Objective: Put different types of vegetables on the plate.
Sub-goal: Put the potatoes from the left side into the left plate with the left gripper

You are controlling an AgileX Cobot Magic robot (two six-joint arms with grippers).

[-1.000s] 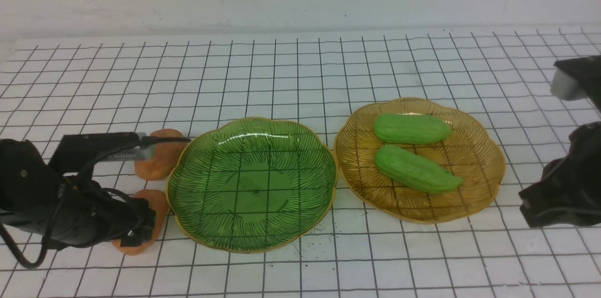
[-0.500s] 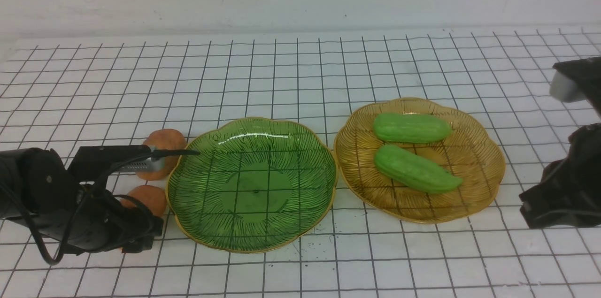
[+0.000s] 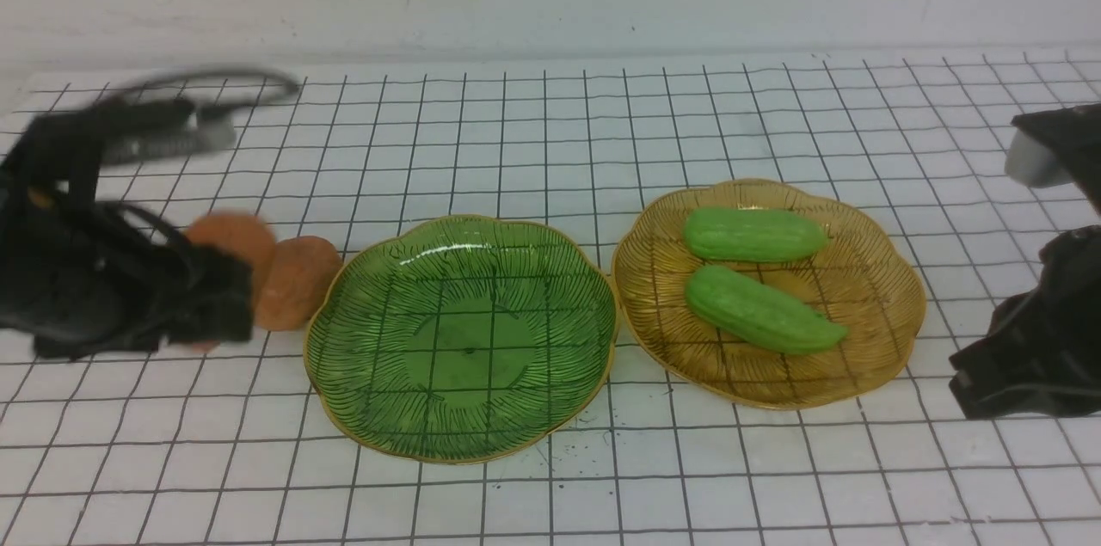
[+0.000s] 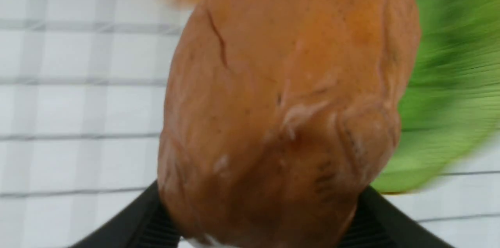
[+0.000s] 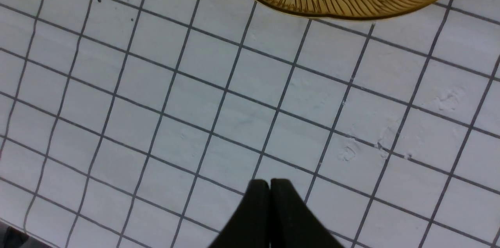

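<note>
Fingers of the left gripper (image 3: 228, 298) clamp the held potato (image 3: 225, 235), blurred, near the desk's (image 3: 550, 142) left edge in the front view. The loose potato (image 3: 297, 284) lies just beside it, next to the green plate (image 3: 460, 434), which is empty. The far gourd (image 3: 753, 235) and the near gourd (image 3: 761, 309) lie on the amber plate (image 3: 877, 305) toward the right edge, so that half looks done. The right gripper (image 3: 970, 378) hangs by the right edge.

The left wrist view shows the held potato wedged between two black pads (image 4: 154, 224), the green plate beyond.

The right wrist view shows that gripper's fingers pressed together, holding nothing, near the amber rim.

Left to do, I judge: both potatoes onto the green plate.
</note>
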